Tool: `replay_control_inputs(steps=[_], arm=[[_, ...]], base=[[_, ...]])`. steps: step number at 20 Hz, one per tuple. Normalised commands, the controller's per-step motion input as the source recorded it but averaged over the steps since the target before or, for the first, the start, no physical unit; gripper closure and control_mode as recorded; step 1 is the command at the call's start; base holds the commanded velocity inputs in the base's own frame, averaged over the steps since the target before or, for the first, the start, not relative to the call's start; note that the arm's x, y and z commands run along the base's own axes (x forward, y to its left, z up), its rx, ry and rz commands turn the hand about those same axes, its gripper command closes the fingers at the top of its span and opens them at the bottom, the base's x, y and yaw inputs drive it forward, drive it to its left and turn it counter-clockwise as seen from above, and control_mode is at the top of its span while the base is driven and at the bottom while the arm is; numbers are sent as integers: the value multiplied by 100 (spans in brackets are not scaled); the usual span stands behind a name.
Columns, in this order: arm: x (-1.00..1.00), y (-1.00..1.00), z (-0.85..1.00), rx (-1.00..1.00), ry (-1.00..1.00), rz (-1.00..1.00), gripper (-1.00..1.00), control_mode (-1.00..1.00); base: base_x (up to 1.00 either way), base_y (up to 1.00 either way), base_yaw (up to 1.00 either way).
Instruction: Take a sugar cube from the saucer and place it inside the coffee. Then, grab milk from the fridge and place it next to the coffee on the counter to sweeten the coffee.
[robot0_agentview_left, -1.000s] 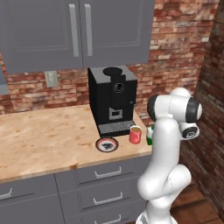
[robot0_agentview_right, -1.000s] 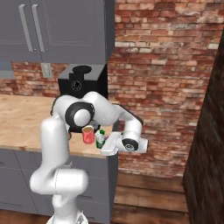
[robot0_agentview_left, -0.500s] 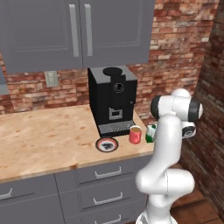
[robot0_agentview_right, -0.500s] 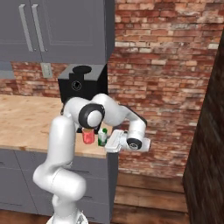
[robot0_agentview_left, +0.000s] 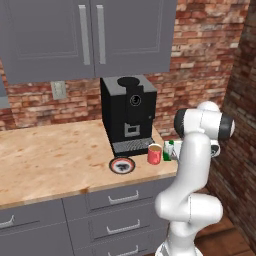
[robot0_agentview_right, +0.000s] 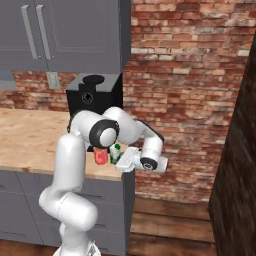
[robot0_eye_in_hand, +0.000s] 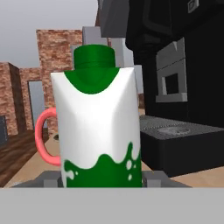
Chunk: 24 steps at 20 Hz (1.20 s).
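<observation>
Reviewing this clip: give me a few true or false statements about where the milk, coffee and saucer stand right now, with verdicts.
1. The milk stands upright on the counter. True.
2. The milk is on the far side of the coffee machine from the coffee. False: it stands right beside the coffee, near the counter's right end.
3. The saucer sits to the left of the coffee in the left base view. True.
4. The coffee is lying on its side. False: the red mug stands upright.
5. The saucer is under the coffee. False: it lies beside it, apart, in front of the coffee machine.
6. The tool is at the counter's right end, close by the milk. True.
</observation>
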Motion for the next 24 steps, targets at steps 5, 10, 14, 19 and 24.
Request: replay_control_inputs(steps=[5,10,14,19,24], arm=[[1,0,0,-1,0,0,-100,-100],[0,-2,0,0,0,0,-100,-100],[0,-17,0,0,0,0,-100,-100],[-8,-28,1,0,-3,0,-100,-100],[-14,-16,3,0,-7,0,-100,-100]], base=[[0,0,0],[0,0,0],[0,0,0],[0,0,0],[0,0,0]])
